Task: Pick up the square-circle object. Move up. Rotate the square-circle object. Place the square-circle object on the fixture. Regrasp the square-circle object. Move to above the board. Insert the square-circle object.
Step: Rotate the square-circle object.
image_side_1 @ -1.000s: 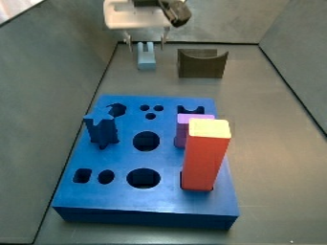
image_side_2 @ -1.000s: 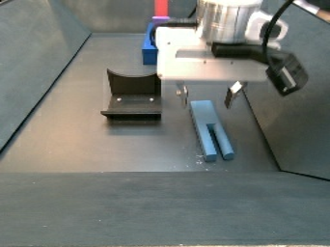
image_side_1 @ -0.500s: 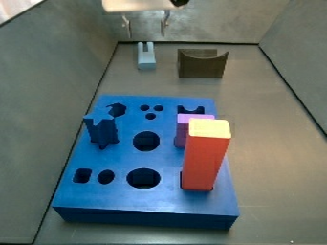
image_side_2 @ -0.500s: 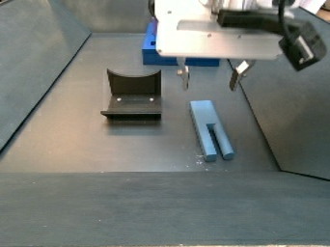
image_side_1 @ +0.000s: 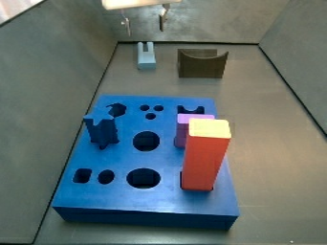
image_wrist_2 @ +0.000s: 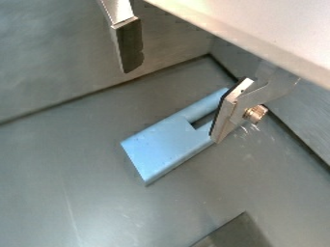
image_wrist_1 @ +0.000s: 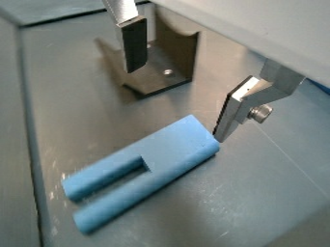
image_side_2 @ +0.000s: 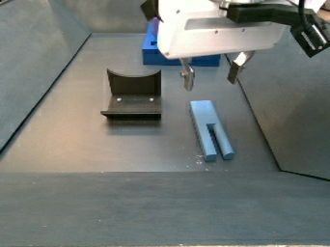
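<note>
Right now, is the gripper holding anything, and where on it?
Nothing. The gripper hangs open above the square-circle object, which lies flat on the floor.

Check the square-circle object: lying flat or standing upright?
Lying flat. The square-circle object rests lengthwise on the floor beside the fixture, with the open gripper above it, not touching it.

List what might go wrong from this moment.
The open end effector hangs above the square-circle object, which lies flat on the floor, ungrasped. Descending off-centre, a finger might strike the bar's top. The fixture sits close beside it; a swing sideways might clip its wall.
</note>
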{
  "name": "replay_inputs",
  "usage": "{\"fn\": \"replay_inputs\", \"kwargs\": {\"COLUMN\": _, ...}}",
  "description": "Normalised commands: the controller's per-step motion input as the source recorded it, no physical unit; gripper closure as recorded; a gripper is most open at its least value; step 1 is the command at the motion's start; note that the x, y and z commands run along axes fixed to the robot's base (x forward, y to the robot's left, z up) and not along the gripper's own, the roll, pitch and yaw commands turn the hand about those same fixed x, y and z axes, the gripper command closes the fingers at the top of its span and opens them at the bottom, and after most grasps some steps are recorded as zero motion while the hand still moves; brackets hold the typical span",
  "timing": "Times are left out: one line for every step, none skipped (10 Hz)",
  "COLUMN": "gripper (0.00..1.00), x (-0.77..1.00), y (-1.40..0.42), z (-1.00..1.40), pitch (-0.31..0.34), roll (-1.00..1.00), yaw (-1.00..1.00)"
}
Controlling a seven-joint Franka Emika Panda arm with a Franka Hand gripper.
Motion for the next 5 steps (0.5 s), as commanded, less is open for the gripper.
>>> {"fn": "replay_inputs", "kwargs": {"gripper": 0.00, "x": 0.03, "y": 0.00, "z": -0.08, "pitch": -0.001, "roll": 0.00, "yaw": 1.00}}
{"fn": "replay_inputs", "kwargs": {"gripper": 0.00, "x": 0.03, "y": 0.00, "z": -0.05, "pitch": -0.001, "roll": 0.00, "yaw": 1.00}}
{"fn": "replay_inputs", "kwargs": {"gripper": 0.00, "x": 0.03, "y": 0.00, "z": -0.04, "pitch": -0.001, "roll": 0.00, "yaw": 1.00}}
{"fn": "replay_inputs", "kwargs": {"gripper": 0.00, "x": 0.03, "y": 0.00, "z": -0.04, "pitch": -0.001, "roll": 0.00, "yaw": 1.00}}
{"fn": "replay_inputs", "kwargs": {"gripper": 0.00, "x": 0.03, "y": 0.00, "z": -0.04, "pitch": -0.001, "roll": 0.00, "yaw": 1.00}}
